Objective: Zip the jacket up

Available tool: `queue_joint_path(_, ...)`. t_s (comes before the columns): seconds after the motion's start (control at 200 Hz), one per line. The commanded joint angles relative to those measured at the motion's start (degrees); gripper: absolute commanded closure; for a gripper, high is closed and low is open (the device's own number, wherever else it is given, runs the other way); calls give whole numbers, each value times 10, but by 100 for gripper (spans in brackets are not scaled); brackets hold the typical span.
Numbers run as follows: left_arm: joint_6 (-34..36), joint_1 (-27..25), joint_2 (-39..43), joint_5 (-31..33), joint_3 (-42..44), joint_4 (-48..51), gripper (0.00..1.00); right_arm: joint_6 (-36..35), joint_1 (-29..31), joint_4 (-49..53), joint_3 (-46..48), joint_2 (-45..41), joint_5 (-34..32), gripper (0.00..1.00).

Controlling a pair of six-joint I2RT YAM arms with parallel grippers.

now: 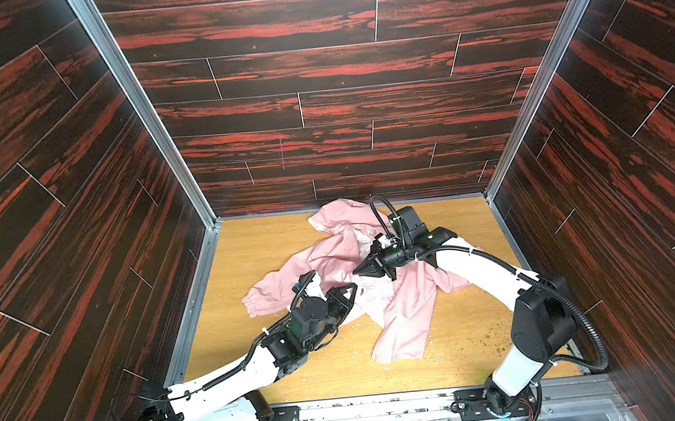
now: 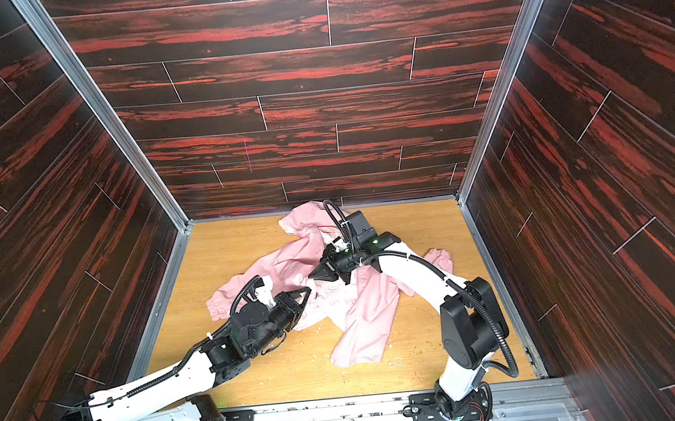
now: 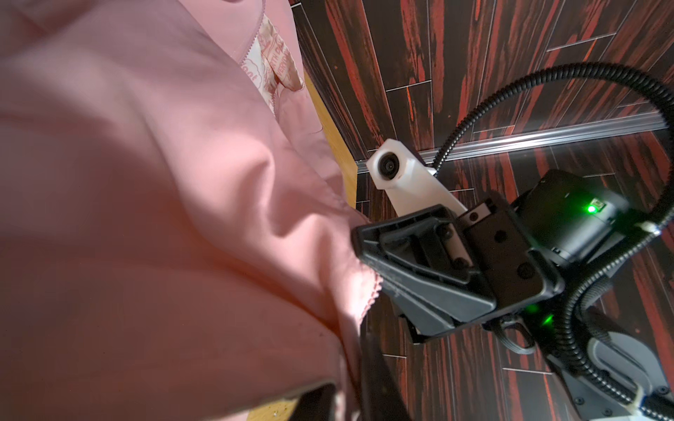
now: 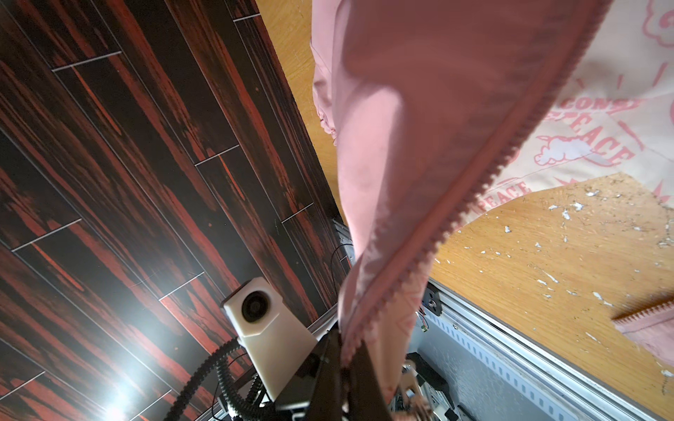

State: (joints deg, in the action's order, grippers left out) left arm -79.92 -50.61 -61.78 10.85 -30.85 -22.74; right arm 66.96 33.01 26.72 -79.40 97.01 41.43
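light wooden tabletop, white crumbs scattered near front; dark red-streaked plank walls; aluminium rail along front edge.

Left table edge free; jacket blocks centre.

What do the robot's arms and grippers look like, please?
The left arm and right arm have white shells, black joints and black ribbed cable conduit. The left gripper and right gripper have black triangular fingers beside white camera housings.

Even bright light; glare on wall; near jacket blurred.
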Motion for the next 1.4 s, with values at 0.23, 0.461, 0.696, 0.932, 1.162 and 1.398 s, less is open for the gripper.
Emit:
queue_joint_path(0.23, -18, 6, 19, 26, -25, 5, 100, -37, -44, -69, 69, -101, 28, 47)
queue_joint_path(0.461, -35, 6, -2, 25, -67, 3, 100, 62, -59, -242, 210, -187, 65, 46)
queue_joint_path(0.696, -52, 10, -45, 5, -96, -23, 100, 156, -57, -344, 281, -229, 76, 44)
queue_joint_path(0.932, -69, 10, -78, -15, -112, -49, 100, 182, -45, -373, 278, -221, 73, 59)
queue_joint_path(1.162, -82, 10, -71, -10, -108, -60, 100, 180, -42, -368, 279, -212, 68, 60)
queue_joint_path(1.398, -102, 10, -61, 1, -93, -82, 100, 182, -38, -378, 271, -197, 72, 59)
